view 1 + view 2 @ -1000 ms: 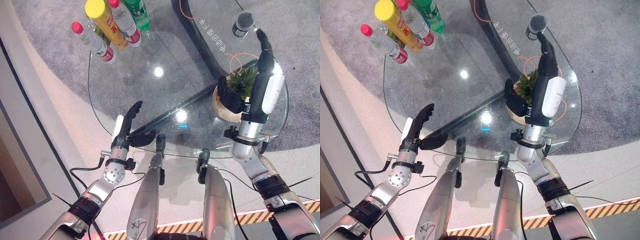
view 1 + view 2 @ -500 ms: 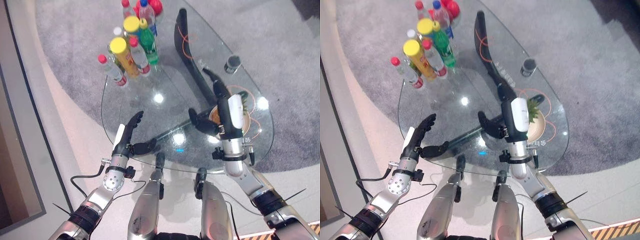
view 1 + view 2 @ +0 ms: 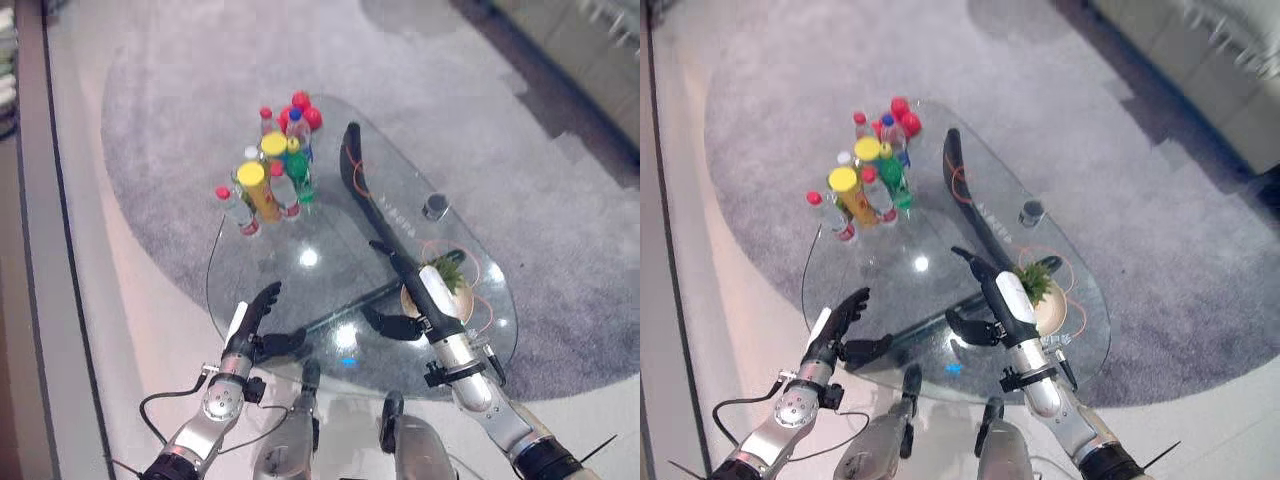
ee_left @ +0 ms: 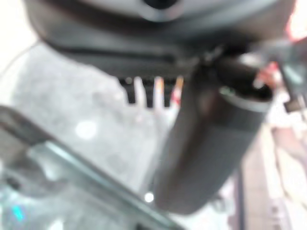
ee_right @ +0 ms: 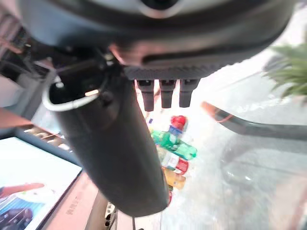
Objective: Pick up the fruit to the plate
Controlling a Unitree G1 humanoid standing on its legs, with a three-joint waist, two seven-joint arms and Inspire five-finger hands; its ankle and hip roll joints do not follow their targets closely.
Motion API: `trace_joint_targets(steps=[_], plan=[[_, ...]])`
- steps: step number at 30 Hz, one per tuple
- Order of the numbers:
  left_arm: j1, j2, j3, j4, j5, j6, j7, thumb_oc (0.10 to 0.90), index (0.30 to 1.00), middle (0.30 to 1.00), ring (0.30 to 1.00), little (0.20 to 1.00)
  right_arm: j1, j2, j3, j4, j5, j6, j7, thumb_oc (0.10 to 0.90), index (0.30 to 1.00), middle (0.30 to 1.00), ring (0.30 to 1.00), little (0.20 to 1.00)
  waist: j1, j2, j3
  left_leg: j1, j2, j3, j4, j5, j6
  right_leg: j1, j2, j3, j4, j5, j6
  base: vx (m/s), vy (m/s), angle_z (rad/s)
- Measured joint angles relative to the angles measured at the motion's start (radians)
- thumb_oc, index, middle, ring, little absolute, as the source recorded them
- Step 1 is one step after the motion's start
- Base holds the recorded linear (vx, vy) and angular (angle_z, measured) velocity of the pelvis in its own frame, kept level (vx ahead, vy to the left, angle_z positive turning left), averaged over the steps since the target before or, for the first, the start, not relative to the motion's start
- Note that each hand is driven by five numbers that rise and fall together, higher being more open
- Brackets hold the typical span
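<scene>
Both robot hands (image 3: 258,318) higher, camera raised

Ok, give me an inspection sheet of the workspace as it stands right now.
Surface: glass table, rounded, on grey carpet.
Job's things: red fruit at the table's far end; plate under a green plant, at the right.
Clutter: cluster of bottles; dark cup.
Hands: left hand open over the near edge; right hand open beside the plate.
Cables: orange cable around the plate.
Surroundings: pale floor, wall strip at left.
</scene>
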Motion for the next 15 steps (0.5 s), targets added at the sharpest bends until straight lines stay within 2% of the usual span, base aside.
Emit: trace_joint_targets(steps=[1, 4, 8, 9, 12, 13, 15], plan=[[0.006, -0.005, -0.002, 0.040, 0.003, 0.007, -0.027, 0.800, 0.900, 0.900, 0.900, 0.900, 0.001, 0.003, 0.003, 0.038, 0.057, 0.032, 0.084, 0.800, 0.900, 0.900, 0.900, 0.900, -0.002, -0.004, -0.028, 0.020, 0.004, 0.006, -0.015, 0.000, 0.000, 0.022, 0.005, 0.000, -0.032, 0.011, 0.001, 0.03, -0.031, -0.04], [0.030, -0.007, -0.002, 0.102, 0.002, 0.012, -0.057, 0.800, 0.900, 0.900, 0.900, 0.900, 0.023, 0.004, 0.029, 0.116, 0.114, 0.090, 0.199, 0.800, 0.900, 0.900, 0.900, 0.900, -0.001, -0.014, -0.081, 0.042, 0.006, 0.013, -0.027, -0.007, -0.002, 0.057, 0.010, 0.000, -0.079, 0.024, 0.004, 0.04, -0.040, -0.06], [0.046, -0.018, -0.001, 0.187, 0.002, 0.035, -0.104, 0.800, 0.900, 0.900, 0.900, 0.900, 0.061, 0.012, 0.053, 0.199, 0.214, 0.177, 0.350, 0.800, 0.900, 0.900, 0.900, 0.900, -0.005, -0.013, -0.111, 0.061, 0.008, 0.014, -0.027, -0.015, -0.002, 0.112, 0.019, -0.002, -0.160, 0.059, 0.007, 0.05, -0.043, -0.02], [0.046, -0.026, 0.000, 0.219, 0.002, 0.048, -0.118, 0.800, 0.900, 0.900, 0.900, 0.900, 0.067, 0.019, 0.054, 0.223, 0.240, 0.221, 0.400, 0.800, 0.900, 0.900, 0.900, 0.900, -0.008, -0.012, -0.120, 0.064, 0.008, 0.014, -0.027, -0.016, -0.002, 0.126, 0.021, -0.003, -0.182, 0.069, 0.007, 0.06, -0.041, 0.00], [0.044, -0.057, 0.007, 0.311, -0.004, 0.077, -0.150, 0.800, 0.900, 0.900, 0.900, 0.900, 0.067, 0.055, 0.050, 0.323, 0.306, 0.321, 0.487, 0.800, 0.900, 0.900, 0.900, 0.900, -0.020, -0.013, -0.153, 0.068, 0.009, 0.014, -0.028, -0.021, 0.000, 0.157, 0.026, -0.006, -0.235, 0.095, 0.008, 0.06, -0.025, 0.00], [0.044, -0.087, 0.019, 0.372, -0.021, 0.091, -0.158, 0.800, 0.900, 0.900, 0.900, 0.900, 0.068, 0.082, 0.042, 0.401, 0.338, 0.367, 0.521, 0.800, 0.900, 0.900, 0.900, 0.900, -0.023, -0.016, -0.170, 0.073, 0.008, 0.016, -0.028, -0.024, -0.002, 0.175, 0.027, -0.007, -0.264, 0.108, 0.010, 0.05, -0.015, -0.02], [0.044, -0.130, 0.054, 0.448, -0.054, 0.109, -0.170, 0.800, 0.900, 0.900, 0.900, 0.900, 0.076, 0.114, 0.031, 0.483, 0.363, 0.414, 0.543, 0.800, 0.900, 0.900, 0.900, 0.900, -0.023, -0.021, -0.175, 0.086, 0.008, 0.018, -0.028, -0.027, -0.004, 0.202, 0.030, -0.007, -0.296, 0.118, 0.011, 0.06, -0.012, -0.02]])
